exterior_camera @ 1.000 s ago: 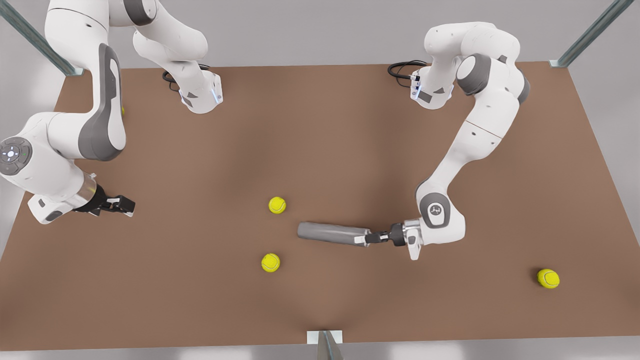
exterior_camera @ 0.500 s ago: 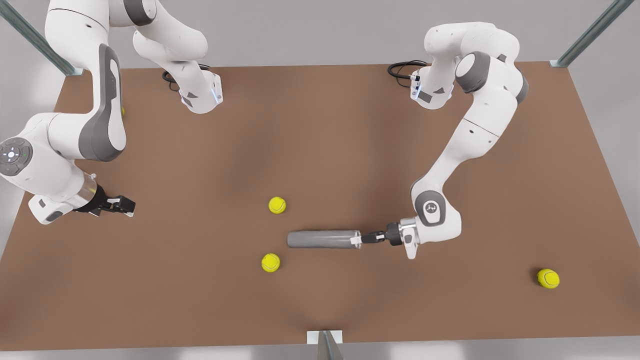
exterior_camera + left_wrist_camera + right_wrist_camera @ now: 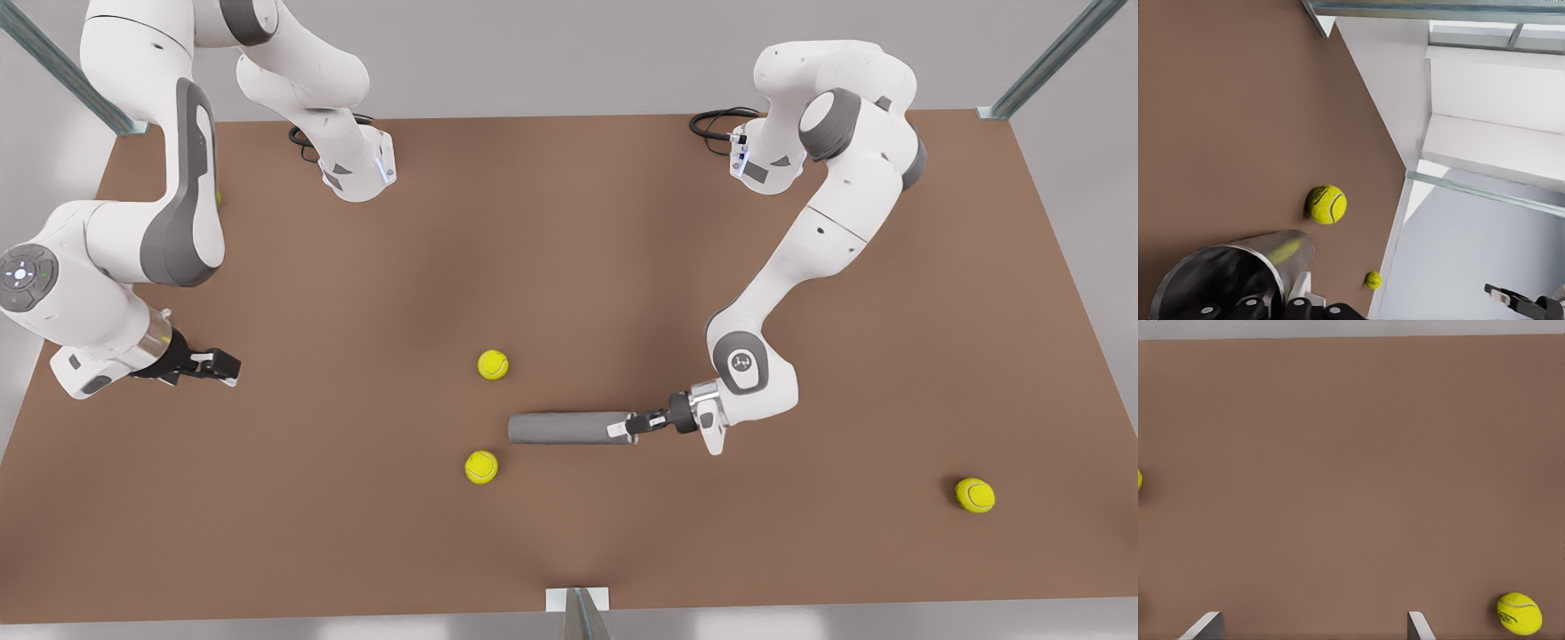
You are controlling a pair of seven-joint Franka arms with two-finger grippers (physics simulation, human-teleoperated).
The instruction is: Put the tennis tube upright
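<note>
Brown table (image 3: 569,222): four yellow balls are seen on it in the front view.
Near ball (image 3: 481,467): just in front of the tube.
Tube (image 3: 560,428): dark grey, lying flat mid-table, its silvery rim end clamped by the left gripper (image 3: 624,428).
Far ball (image 3: 492,364): behind the tube.
Right gripper (image 3: 218,364): held wide apart, idle at the front view's left, nothing gripped.

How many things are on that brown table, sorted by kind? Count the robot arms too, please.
Yellow tennis balls: 4, one half-hidden
Tennis tube: 1, gripped at its rim by the left gripper
Robot arms: 2; the right gripper waits open
Total: 7
</note>
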